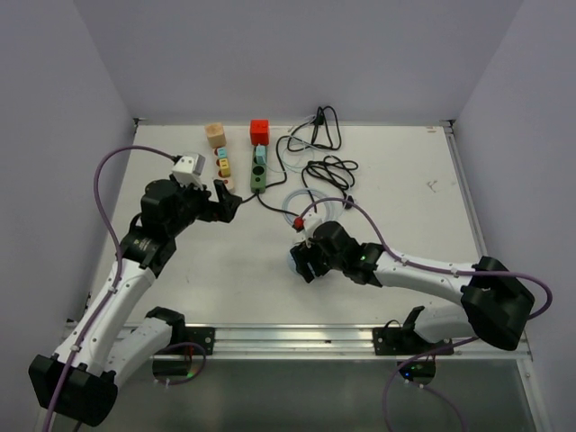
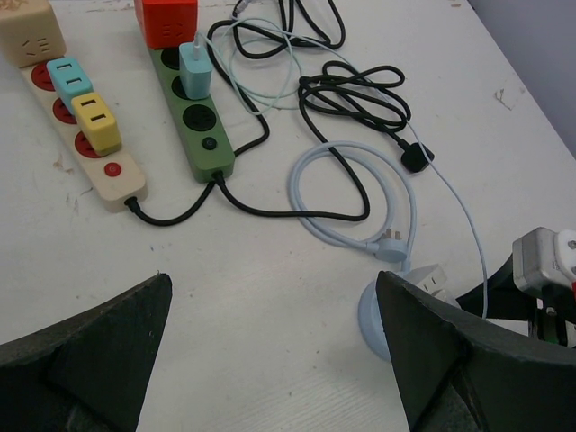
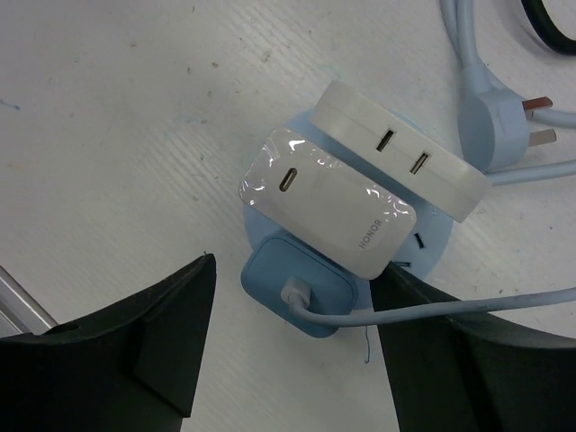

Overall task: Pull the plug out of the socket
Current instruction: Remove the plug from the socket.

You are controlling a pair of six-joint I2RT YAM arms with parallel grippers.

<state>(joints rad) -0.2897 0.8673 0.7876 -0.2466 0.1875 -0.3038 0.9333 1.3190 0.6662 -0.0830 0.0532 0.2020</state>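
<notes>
Left tool [image 2: 274, 306]: fingers spread wide, holding nothing, hovering over bare worktop [image 2: 270, 261] well left of the round blue socket [image 3: 434, 241].

Left and far side of that socket you've got two strips:
- The beige strip [image 2: 115, 180] is the furthest from the socket. It carries a beige cube [image 2: 31, 31], a teal plug [image 2: 67, 76] and a yellow plug [image 2: 96, 121].
- The green strip [image 2: 214, 155] lies between the beige strip and the socket. It has a red cube [image 2: 166, 20] at its far end and a light-blue plug [image 2: 193, 65] seated next to that.

The black cable coil [image 2: 360, 94] sits on the far side of the socket. The pale blue cable loop [image 2: 310, 211] lies just beside the socket, and its three-pin plug [image 3: 499, 126] is loose on the worktop.

Seated in the socket:
- A white HONOR charger [image 3: 328, 202] in the middle.
- A flat white adapter [image 3: 396, 148] touching the charger on the far side.
- A blue plug [image 3: 297, 283] with a pale lead on the near side.

Right tool [image 3: 295, 288]: fingers wide, straddling the blue plug, with the charger beyond their tips. You can't confirm contact on the right finger from the wrist view, and there's no grip on anything.
</notes>
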